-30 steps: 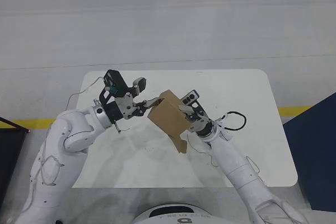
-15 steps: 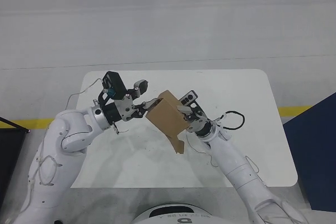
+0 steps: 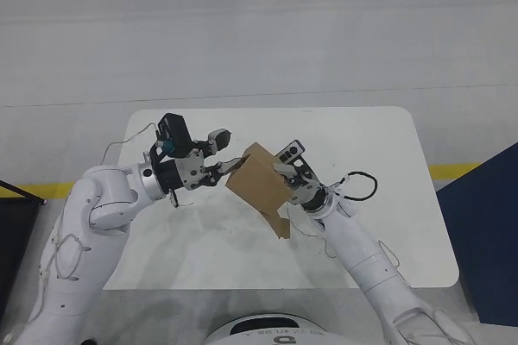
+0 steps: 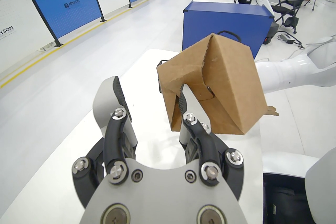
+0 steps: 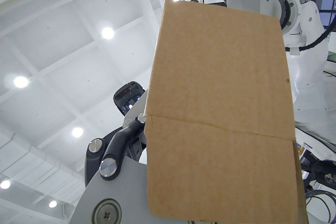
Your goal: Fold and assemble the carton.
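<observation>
The left gripper (image 4: 149,100) is being held spread open, one finger (image 4: 182,102) being tucked into the open end of the brown carton (image 4: 231,83). The carton is being clamped by the right gripper (image 3: 287,175), tilted, above the white table (image 3: 371,147).

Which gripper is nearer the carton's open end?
Left. The left gripper has one finger inside the open end of the carton; the right gripper holds the opposite side.
</observation>
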